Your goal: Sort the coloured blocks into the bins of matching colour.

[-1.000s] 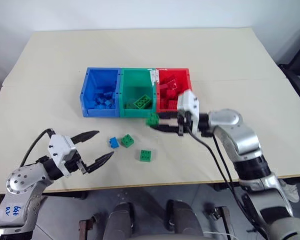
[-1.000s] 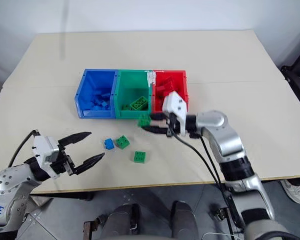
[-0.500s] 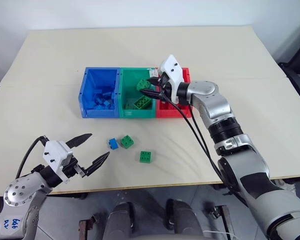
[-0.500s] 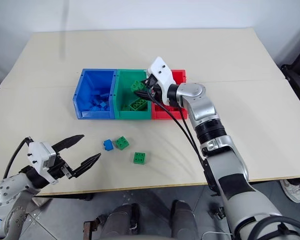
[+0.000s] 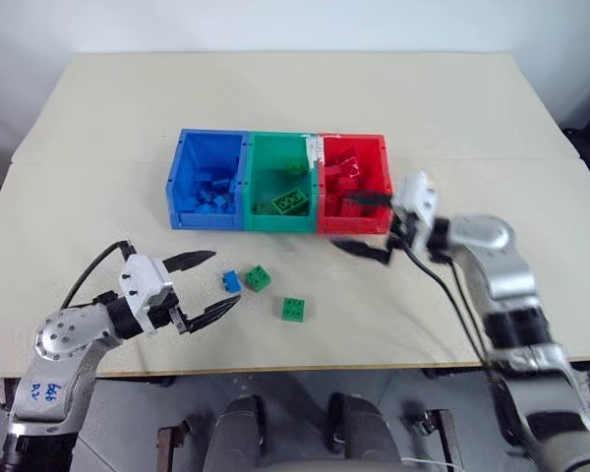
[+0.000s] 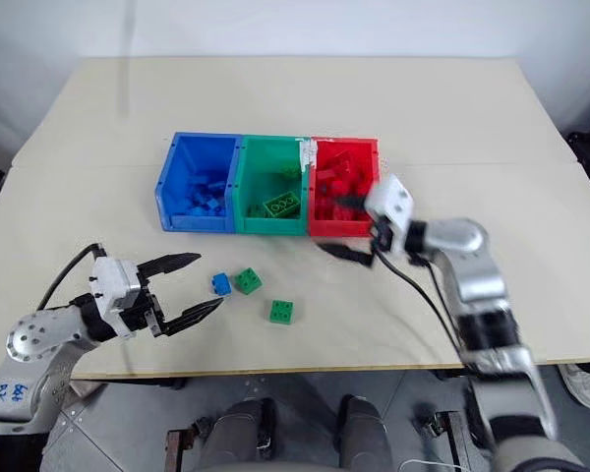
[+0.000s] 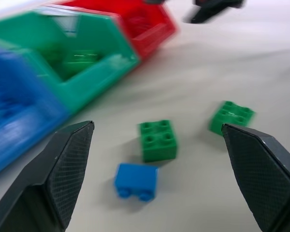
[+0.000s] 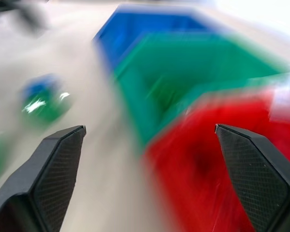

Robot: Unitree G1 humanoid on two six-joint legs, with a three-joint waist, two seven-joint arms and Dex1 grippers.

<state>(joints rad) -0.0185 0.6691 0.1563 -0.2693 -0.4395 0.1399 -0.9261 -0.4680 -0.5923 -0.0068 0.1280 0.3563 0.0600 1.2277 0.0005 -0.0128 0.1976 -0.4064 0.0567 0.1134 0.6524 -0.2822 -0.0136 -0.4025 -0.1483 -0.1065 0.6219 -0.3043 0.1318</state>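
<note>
**Three loose bricks waiting in front of the bins, both grippers empty**

Three bricks are lying loose on the table [image 5: 98, 108], toward its front edge and short of the bins: a blue brick [image 5: 231, 281] touching or nearly touching a green brick [image 5: 259, 277], and a second green brick [image 5: 294, 309] sitting apart from the pair, nearer the front edge. None is being held, and so each is waiting for a pick. Behind them, three joined tubs are standing in a row near the table's middle: the blue bin [image 5: 189, 187], the green bin [image 5: 264, 157] and the red bin [image 5: 379, 162]. Each is holding bricks of its own colour; a wide green brick [image 5: 290, 202] is resting against the green bin's front wall and a smaller green one [image 5: 295, 167] is sitting further back. The open tops are facing up, which is letting a brick be dropped in from above.

The left gripper [image 5: 206, 281] is hovering level just beside the blue brick, fingers spread wide and framing the loose bricks, as the left wrist view confirms; this is probably the approach to the next pick. The right gripper [image 5: 362, 222] is hanging at the front corner of the red bin, fingers apart and carrying nothing, clear of the bricks. Judged by what is lying loose, sorting is well advanced.
</note>
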